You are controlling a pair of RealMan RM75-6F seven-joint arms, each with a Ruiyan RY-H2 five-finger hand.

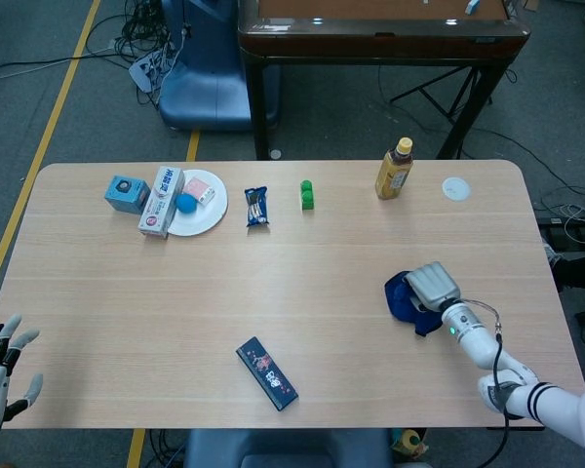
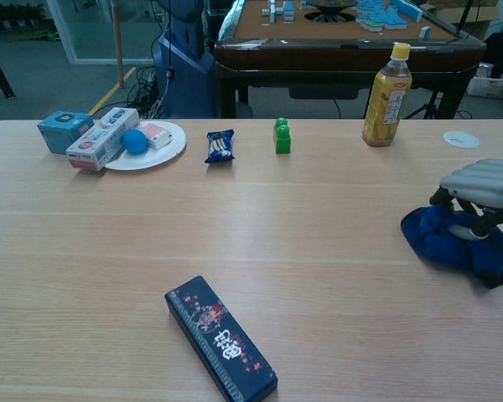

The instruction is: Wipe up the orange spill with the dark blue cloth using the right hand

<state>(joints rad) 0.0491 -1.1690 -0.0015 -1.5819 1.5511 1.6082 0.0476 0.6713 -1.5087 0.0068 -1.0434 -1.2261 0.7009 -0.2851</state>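
A long table with a pale wood-grain top and rounded corners fills the middle of the room. Beyond its far edge stands a dark brown wooden table with a raised rim and dark legs. Left of that dark table, just past the pale table's far edge, sits a blue chair, and a tangle of black cables lies on the floor beside it. The floor is grey carpet, with a yellow line running diagonally past the pale table's left end. Lighting is even and diffuse.
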